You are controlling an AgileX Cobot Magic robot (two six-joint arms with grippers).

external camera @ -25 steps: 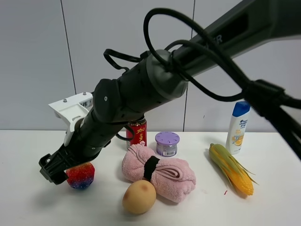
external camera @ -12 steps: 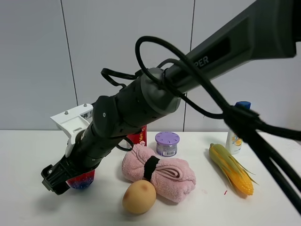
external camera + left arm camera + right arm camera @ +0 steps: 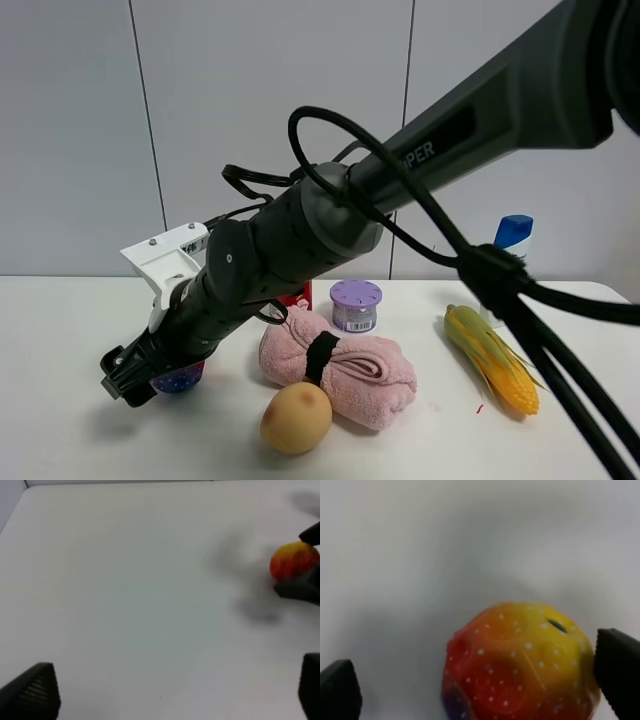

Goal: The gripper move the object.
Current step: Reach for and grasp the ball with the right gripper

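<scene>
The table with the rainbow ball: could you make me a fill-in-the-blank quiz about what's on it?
The right end effector sits ____ around the rainbow ball.
A ____ band binds the rolled pink towel.
In the high view, the corn cob lies to the towel's ____.
The small jar behind the towel has a ____ lid.
Missing words: open; black; right; purple.

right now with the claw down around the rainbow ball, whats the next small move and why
Probably nudge the right gripper sideways until the bumpy ball sits midway between its fingers, before closing. The right wrist view shows the ball on the table between open jaws but off-centre: one finger is right at its side, the other finger stands well clear.
</scene>
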